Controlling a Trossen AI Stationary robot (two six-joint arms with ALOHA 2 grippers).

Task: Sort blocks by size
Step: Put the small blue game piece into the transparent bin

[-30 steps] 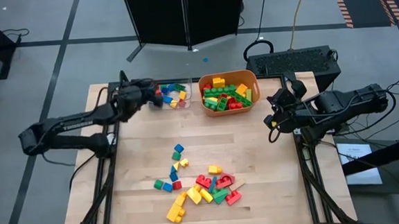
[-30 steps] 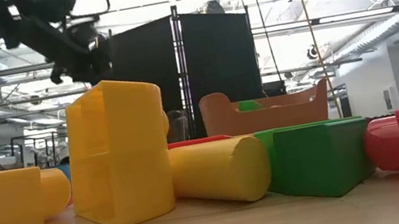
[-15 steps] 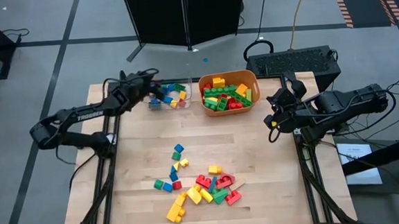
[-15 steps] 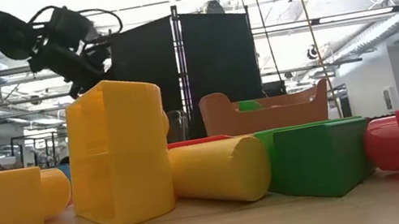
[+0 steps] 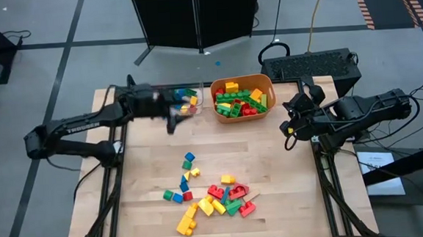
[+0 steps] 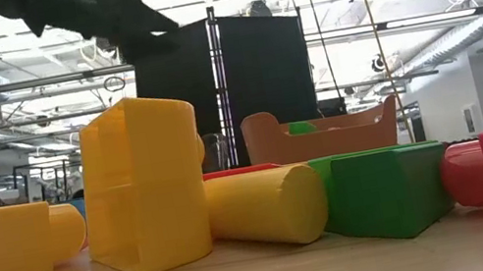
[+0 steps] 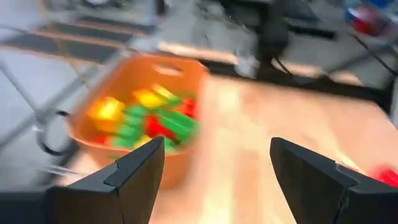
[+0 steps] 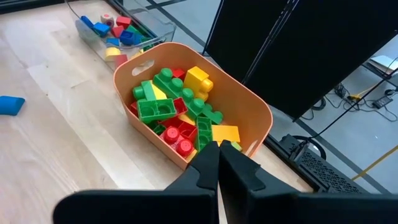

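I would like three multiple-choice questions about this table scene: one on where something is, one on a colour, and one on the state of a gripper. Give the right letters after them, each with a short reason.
1. Where is the left gripper?
A. at the clear tray, far side of the table
B. over the loose blocks at the near side
C. off the table's right edge

2. What colour is the tub beside the clear tray?
A. blue
B. orange
C. white

3. How does the right gripper stand?
A. open and empty
B. shut on a green block
C. shut, holding nothing

Answers:
1. A: the high view shows it at the tray, far from the loose blocks.
2. B: its walls are orange in the high and right wrist views.
3. C: in the right wrist view its fingers meet with nothing between them.
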